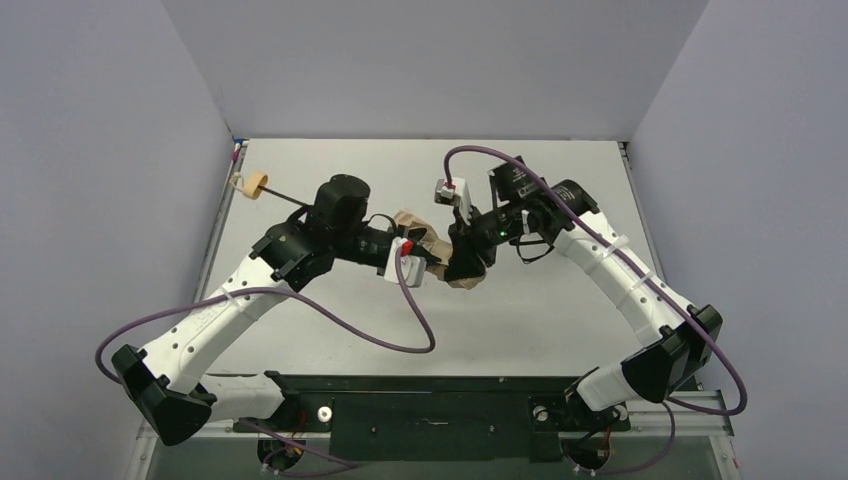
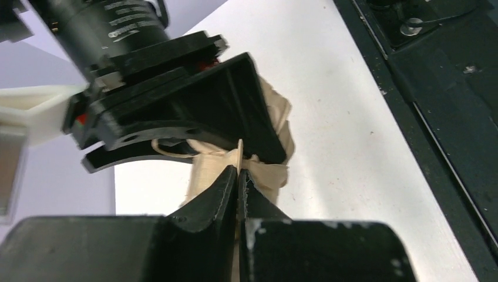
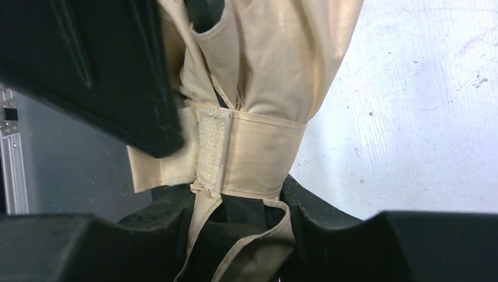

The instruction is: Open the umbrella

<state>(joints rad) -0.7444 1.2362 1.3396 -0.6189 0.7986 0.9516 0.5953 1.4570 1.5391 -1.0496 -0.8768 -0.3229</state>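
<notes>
The umbrella is held folded above the table, with its tan handle (image 1: 256,185) at the far left and a thin black shaft (image 1: 290,198) leading to the wrinkled tan canopy bundle (image 1: 418,232) at the centre. A tan closing strap with a velcro patch (image 3: 212,150) wraps the bundle (image 3: 276,59). My left gripper (image 1: 428,262) (image 2: 238,173) is shut on the thin free end of the strap (image 2: 239,154). My right gripper (image 1: 463,262) (image 3: 238,205) is closed round the folded canopy, just below the strap, with black underside fabric between the jaws.
Grey walls enclose the white table (image 1: 560,300) on the left, back and right. A purple cable (image 1: 400,330) loops over the table in front of the left arm. The black base rail (image 1: 430,405) runs along the near edge.
</notes>
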